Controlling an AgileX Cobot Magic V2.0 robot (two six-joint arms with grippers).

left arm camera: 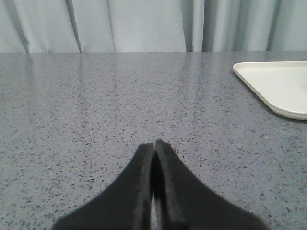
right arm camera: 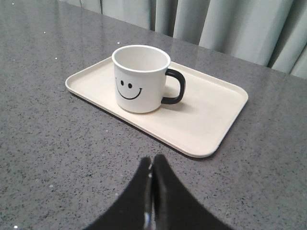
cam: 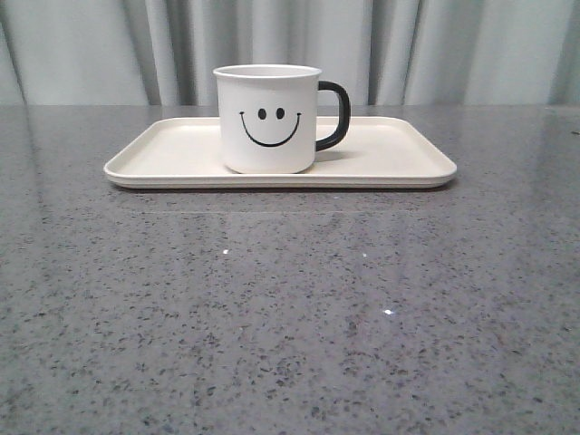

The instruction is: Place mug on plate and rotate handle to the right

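The white mug (cam: 267, 118) with a black smiley face stands upright on the cream plate (cam: 399, 159), left of the plate's middle. Its black handle (cam: 335, 115) points to the right. Mug (right arm camera: 140, 79), handle (right arm camera: 174, 87) and plate (right arm camera: 211, 112) also show in the right wrist view. My right gripper (right arm camera: 152, 160) is shut and empty, over the table, well short of the plate's near edge. My left gripper (left arm camera: 154, 143) is shut and empty over bare table, with only a corner of the plate (left arm camera: 278, 86) in its view. Neither gripper shows in the front view.
The grey speckled tabletop (cam: 290, 308) stretches in front of the plate. Grey curtains (cam: 453, 45) hang behind the table's far edge.
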